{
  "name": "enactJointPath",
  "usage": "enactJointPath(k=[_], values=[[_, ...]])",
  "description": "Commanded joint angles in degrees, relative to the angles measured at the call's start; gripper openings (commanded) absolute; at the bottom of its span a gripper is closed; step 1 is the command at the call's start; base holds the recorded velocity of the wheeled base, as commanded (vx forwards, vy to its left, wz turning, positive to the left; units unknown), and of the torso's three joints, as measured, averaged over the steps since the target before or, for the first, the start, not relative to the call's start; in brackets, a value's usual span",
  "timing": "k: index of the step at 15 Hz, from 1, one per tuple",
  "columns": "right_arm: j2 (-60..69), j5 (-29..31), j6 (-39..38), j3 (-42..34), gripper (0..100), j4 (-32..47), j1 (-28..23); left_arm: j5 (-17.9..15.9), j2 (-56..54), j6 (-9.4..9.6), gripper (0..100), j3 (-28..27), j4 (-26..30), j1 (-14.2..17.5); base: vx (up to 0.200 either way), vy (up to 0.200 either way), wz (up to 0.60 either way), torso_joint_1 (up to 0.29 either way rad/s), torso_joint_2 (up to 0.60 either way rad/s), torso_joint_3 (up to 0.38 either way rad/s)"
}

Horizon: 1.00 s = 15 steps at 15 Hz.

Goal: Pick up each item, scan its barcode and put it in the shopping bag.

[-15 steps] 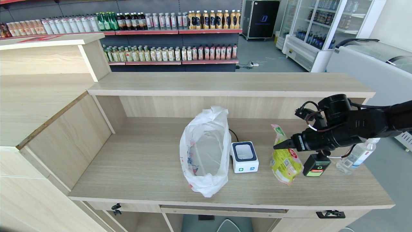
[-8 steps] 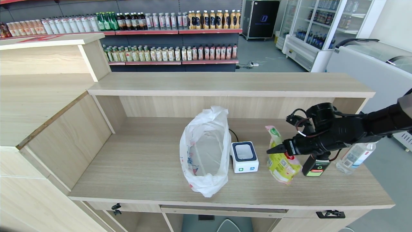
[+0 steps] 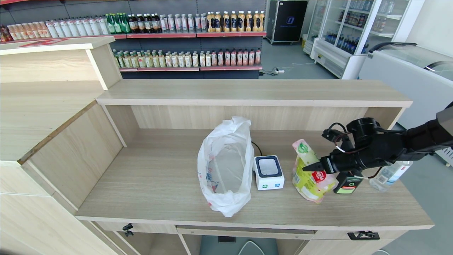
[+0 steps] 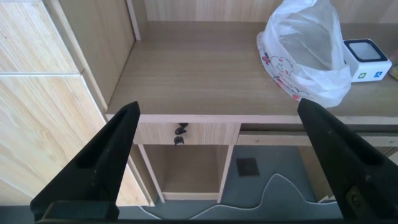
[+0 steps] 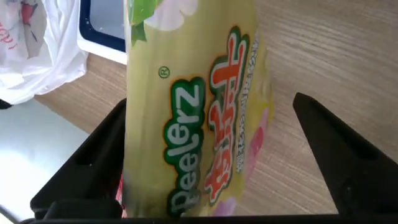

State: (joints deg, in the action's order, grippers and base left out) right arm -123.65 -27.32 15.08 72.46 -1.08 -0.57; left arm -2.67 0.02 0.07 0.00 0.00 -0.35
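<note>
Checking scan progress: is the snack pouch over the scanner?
No, the snack pouch sits to the right of the scanner, with bare counter between them.

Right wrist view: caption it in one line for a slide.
Open right gripper flanks the yellow snack pouch on the counter, scanner beyond.

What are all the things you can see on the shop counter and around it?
shopping bag: one, white, middle of the counter, mouth open
scanner: one, white with a dark top, just right of the bag
snack pouch: one, yellow-green, upright, right of the scanner
dark box: one, black with a green label, right of the pouch
clear bottle: one, see-through, far right of the counter
counter: one, light wood
drink bottles: many, mixed colours, shelves behind
coolers: count unclear, white, back right
right gripper: one, black, open around the pouch
left gripper: one, black, open, before the counter's front edge
</note>
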Motion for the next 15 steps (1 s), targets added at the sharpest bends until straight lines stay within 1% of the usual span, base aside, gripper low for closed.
enactJointPath(k=[1, 7, 10, 12, 13, 14, 15], values=[[-0.45, -0.1, 1.53, -0.13, 0, 0.03, -1.62, -0.05, 0.06, 0.01, 100, 0.0, 0.0, 0.0, 0.0, 0.0, 0.0, 0.0, 0.0, 0.0], [-0.19, -0.1, 1.62, -1.01, 0, 0.03, -2.15, -0.05, 0.06, 0.01, 100, 0.0, 0.0, 0.0, 0.0, 0.0, 0.0, 0.0, 0.0, 0.0], [2.01, -0.45, 1.71, -2.94, 0, 0.12, -2.15, 0.03, 0.06, 0.01, 100, 0.0, 0.0, 0.0, 0.0, 0.0, 0.0, 0.0, 0.0, 0.0], [8.69, -9.51, 0.74, -5.93, 0, 0.47, -3.12, -0.05, 0.06, 0.01, 100, 0.0, 0.0, 0.0, 0.0, 0.0, 0.0, 0.0, 0.0, 0.0], [12.47, -12.93, 0.48, -6.89, 0, 1.26, -3.82, 0.03, 0.06, 0.01, 100, 0.0, 0.0, 0.0, 0.0, 0.0, 0.0, 0.0, 0.0, 0.0], [16.16, -16.54, -0.23, -7.07, 0, 3.11, -4.7, -0.05, 0.06, 0.01, 100, 0.0, 0.0, 0.0, 0.0, 0.0, 0.0, 0.0, 0.0, 0.0], [20.47, -20.93, -0.49, -6.63, 0, 6.89, -5.76, -0.05, 0.06, 0.01, 100, 0.0, 0.0, 0.0, 0.0, 0.0, 0.0, 0.0, 0.0, 0.0]])
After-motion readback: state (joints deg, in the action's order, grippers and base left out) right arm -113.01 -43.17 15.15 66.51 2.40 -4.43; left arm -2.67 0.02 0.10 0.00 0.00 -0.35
